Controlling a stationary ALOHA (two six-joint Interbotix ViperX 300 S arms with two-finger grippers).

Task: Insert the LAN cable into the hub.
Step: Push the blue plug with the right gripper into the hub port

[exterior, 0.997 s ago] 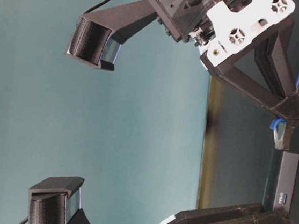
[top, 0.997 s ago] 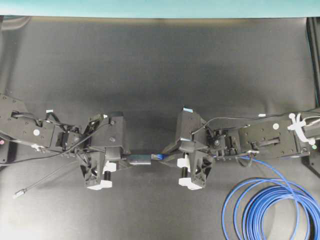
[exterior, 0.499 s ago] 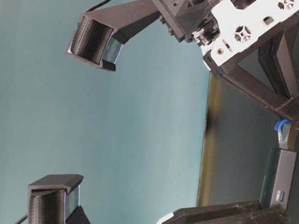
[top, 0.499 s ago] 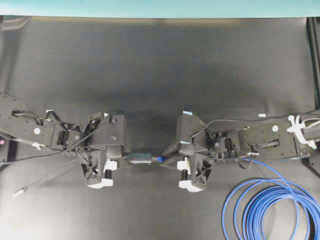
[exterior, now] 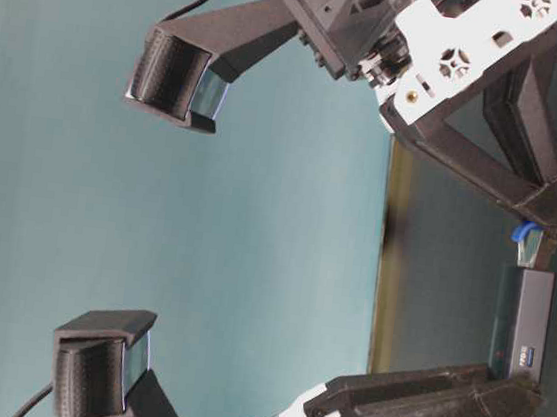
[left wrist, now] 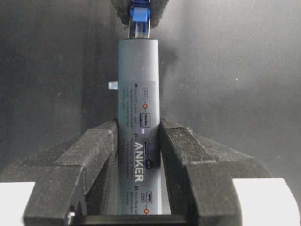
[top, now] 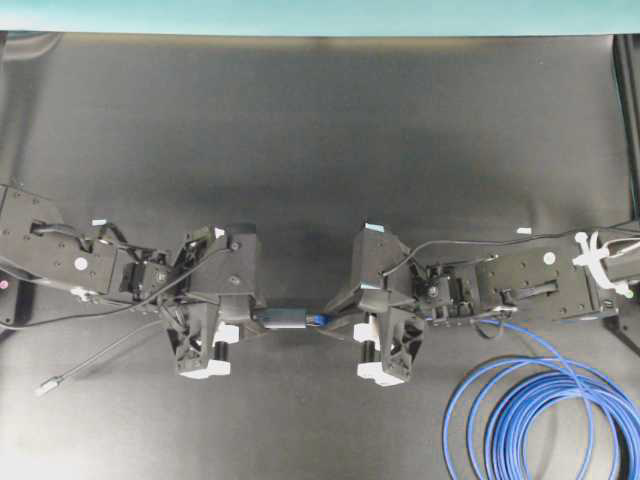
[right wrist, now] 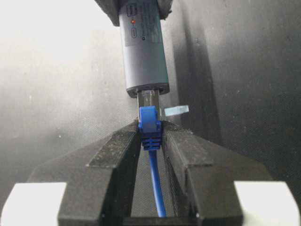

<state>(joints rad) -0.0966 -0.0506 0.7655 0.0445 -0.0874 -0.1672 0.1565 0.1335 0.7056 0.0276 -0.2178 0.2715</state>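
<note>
The gap is gone! A second ago, in the table-level view, a sliver of space sat between the plug and the end of the hub; now the clear plug tip meets the hub's end face. The left end effector is clenched on the hub, one pad on each long side of the grey bar. The hub runs straight out ahead of its fingertips, label side up, a small indicator glowing.

Opposite it, the right end effector is clamped on the LAN cable at the blue boot behind the plug. The clear plug juts out just past its fingertips, its front disappearing into the port mouth. The rest of the cable trails back between the pads and off to a big coil beyond the right arm in the overhead view.

From overhead, both arms have crept closer together over the dark surface, with hub and plug meeting midway between them.

For the task, that reads as insertion begun but probably not finished: much of the clear plug body still shows outside the port. Whether the latch has clicked cannot be told.
</note>
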